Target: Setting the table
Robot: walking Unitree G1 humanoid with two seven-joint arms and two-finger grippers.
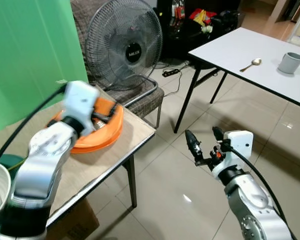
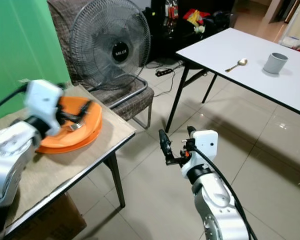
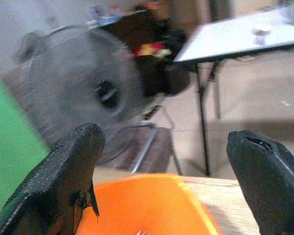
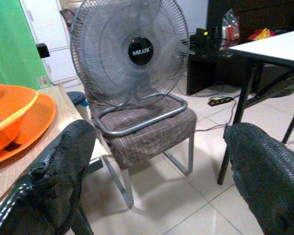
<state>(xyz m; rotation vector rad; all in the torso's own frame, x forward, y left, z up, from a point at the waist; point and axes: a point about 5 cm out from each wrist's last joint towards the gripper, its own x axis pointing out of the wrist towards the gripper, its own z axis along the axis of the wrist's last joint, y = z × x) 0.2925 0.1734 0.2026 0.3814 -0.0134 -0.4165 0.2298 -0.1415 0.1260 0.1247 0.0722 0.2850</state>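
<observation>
Wooden desk (image 1: 135, 131) at lower left: our open left hand (image 3: 161, 181) reaches for the fork on the orange plate (image 1: 112, 127) (next, we close on it); right hand (image 1: 204, 145) open.

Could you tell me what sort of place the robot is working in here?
Most likely a lived-in home, perhaps a dining or living area: a white table with a spoon and a cup, a standing fan on a cushioned chair, and a tiled floor.
</observation>
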